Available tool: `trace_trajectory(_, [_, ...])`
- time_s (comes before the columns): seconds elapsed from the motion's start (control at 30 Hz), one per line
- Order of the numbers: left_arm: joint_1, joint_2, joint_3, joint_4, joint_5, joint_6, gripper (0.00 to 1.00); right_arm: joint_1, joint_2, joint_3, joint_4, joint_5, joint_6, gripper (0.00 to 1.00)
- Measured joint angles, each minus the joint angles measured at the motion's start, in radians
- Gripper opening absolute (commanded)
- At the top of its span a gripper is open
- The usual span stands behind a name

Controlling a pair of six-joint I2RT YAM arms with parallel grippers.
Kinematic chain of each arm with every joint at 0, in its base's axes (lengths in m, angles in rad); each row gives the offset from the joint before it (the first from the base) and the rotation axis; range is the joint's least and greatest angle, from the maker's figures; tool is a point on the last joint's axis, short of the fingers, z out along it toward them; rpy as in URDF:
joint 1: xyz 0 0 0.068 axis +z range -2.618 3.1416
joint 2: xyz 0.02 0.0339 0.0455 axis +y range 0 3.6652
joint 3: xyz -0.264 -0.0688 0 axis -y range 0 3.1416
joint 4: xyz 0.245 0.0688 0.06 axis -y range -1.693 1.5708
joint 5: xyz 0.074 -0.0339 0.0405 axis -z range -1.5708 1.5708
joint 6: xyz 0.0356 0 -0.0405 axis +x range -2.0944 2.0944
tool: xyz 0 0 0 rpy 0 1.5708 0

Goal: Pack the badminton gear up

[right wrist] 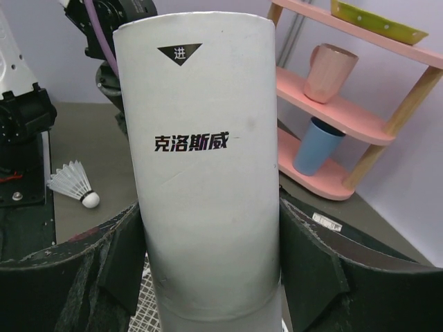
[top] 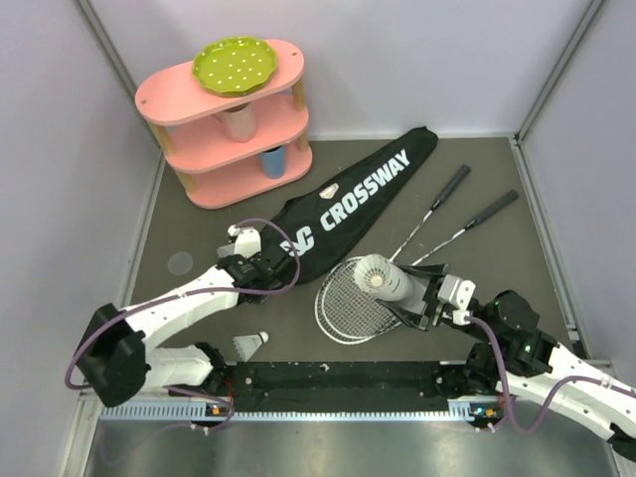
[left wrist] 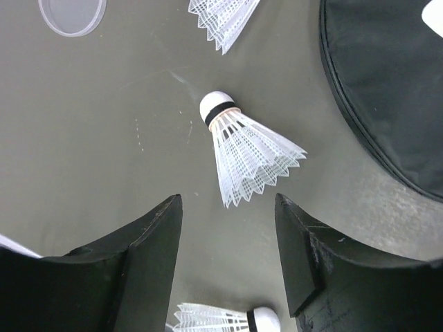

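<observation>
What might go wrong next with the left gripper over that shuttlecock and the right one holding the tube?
The left gripper stands open at the feather skirt of the shuttlecock, not its cork; closing there may crush feathers. A second shuttlecock lies close by and may get knocked. The right gripper clamps the smooth white tube over the rackets; a slip could drop it on the strings.

Rackets [top: 355, 298]: 2, silver, heads overlapped, lay flat.
Tube [right wrist: 208, 173]: white, raised over racket heads.
Bag [top: 348, 199]: black, lay flat.
Shuttlecocks [left wrist: 246, 149]: white, on sides.
</observation>
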Motion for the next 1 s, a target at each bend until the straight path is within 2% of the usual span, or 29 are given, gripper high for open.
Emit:
trace_trajectory(0.3, [0.011,0.166,0.008,0.031,-0.051,-0.004,0.60,0.000,-0.045,0.019,-0.080,0.006,0.032,0.21])
trace_trajectory(0.47, [0.040,0.230,0.043,0.031,-0.049,0.009,0.54,0.000,-0.122,0.016,-0.090,0.007,0.052,0.21])
trace_trajectory(0.57, [0.044,0.278,0.077,0.031,-0.048,0.019,0.42,0.000,-0.127,0.016,-0.086,0.006,0.052,0.21])
trace_trajectory(0.63, [0.044,0.312,0.097,0.028,-0.046,0.024,0.40,0.000,-0.121,0.016,-0.088,0.005,0.052,0.21])
trace_trajectory(0.77, [0.044,0.359,0.116,0.028,-0.045,0.027,0.30,0.000,-0.110,0.016,-0.093,0.001,0.052,0.21])
trace_trajectory(0.8, [0.044,0.362,0.116,0.027,-0.045,0.028,0.21,0.000,-0.110,0.016,-0.093,0.001,0.052,0.21])
trace_trajectory(0.87, [0.044,0.363,0.116,0.024,-0.044,0.029,0.15,0.000,-0.109,0.016,-0.093,0.002,0.052,0.21])
trace_trajectory(0.9, [0.044,0.363,0.116,0.024,-0.043,0.031,0.05,0.000,-0.108,0.016,-0.093,0.002,0.052,0.21])
trace_trajectory(1.0, [0.044,0.360,0.116,0.027,-0.042,0.038,0.00,0.000,-0.098,0.016,-0.092,0.003,0.051,0.21])
